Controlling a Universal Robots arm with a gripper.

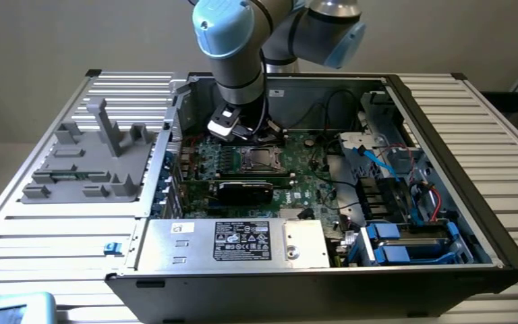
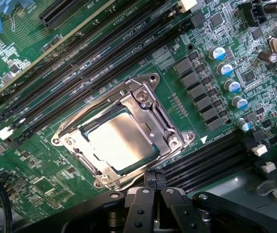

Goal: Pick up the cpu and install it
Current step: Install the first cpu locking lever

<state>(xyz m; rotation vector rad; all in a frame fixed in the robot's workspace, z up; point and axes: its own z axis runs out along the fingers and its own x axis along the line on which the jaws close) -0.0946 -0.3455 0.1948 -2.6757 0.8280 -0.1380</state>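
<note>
The cpu, a flat square chip with a dull silver top, lies inside the metal socket frame on the green motherboard. It also shows in the exterior view as a silver square, the cpu, in the middle of the open computer case. My gripper hovers just beside one edge of the socket frame, its two black fingertips pressed together with nothing between them. In the exterior view the gripper hangs inside the case, above and toward the exterior view's left of the socket.
Long black memory slots run on both sides of the socket. A black graphics card and a silver power supply box sit in front of it. Cables and blue drive bays fill the case's right side. A grey fixture stands on the table.
</note>
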